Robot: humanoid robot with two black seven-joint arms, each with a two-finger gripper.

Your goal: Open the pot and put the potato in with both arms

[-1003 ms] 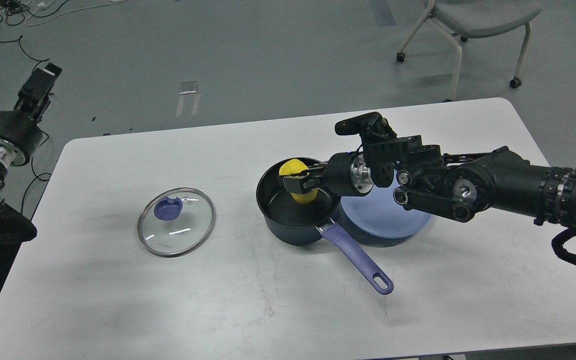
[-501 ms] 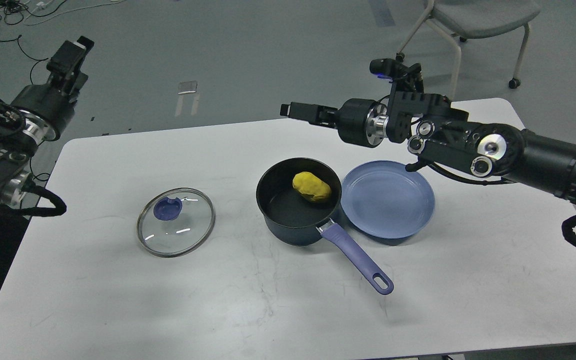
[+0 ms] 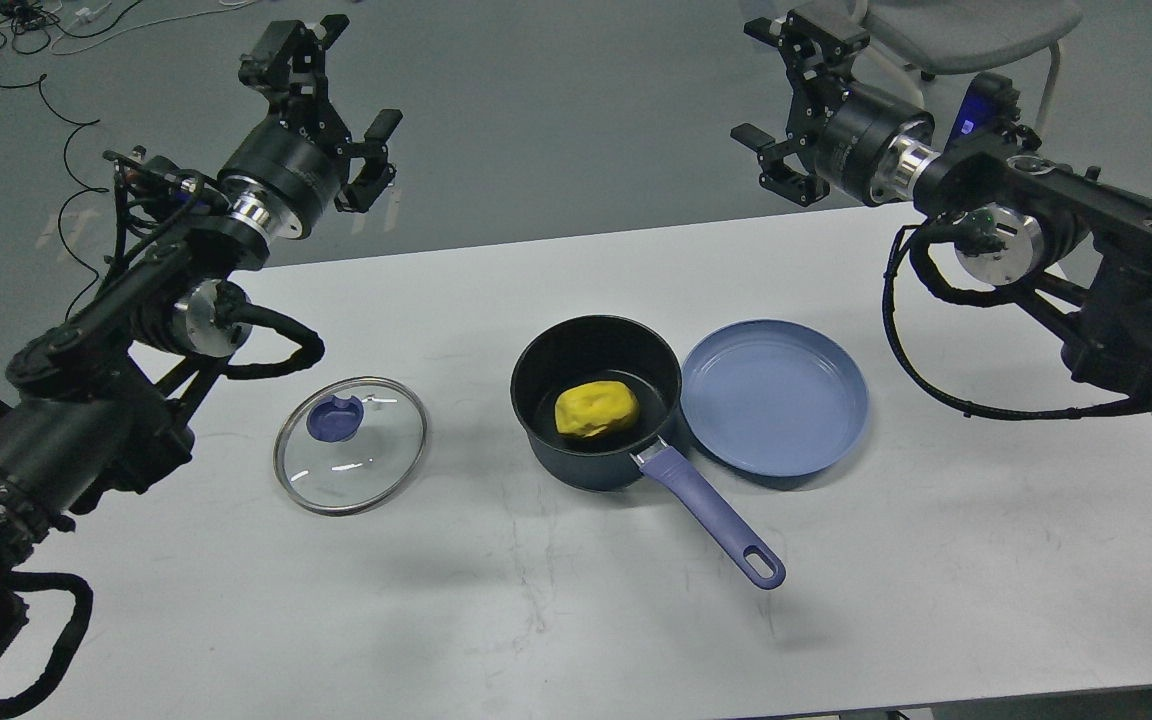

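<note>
The dark pot (image 3: 576, 462) with a purple handle (image 3: 711, 512) stands open at the middle of the white table. The yellow potato (image 3: 596, 409) lies inside it on the bottom. The glass lid (image 3: 351, 443) with a blue knob lies flat on the table to the pot's left. My left gripper (image 3: 334, 88) is open and empty, raised high beyond the table's far left edge. My right gripper (image 3: 764, 88) is open and empty, raised high beyond the far right edge. Both are well clear of the pot.
A blue plate (image 3: 774, 400) sits against the pot's right side. A grey chair (image 3: 946, 40) stands on the floor behind the table at the far right. Cables (image 3: 56, 40) lie on the floor at the far left.
My right gripper let go of the potato into the pot, then lifted and pulled back to the far right. My left arm rose and swung inward. The potato settled on the pot's bottom.
</note>
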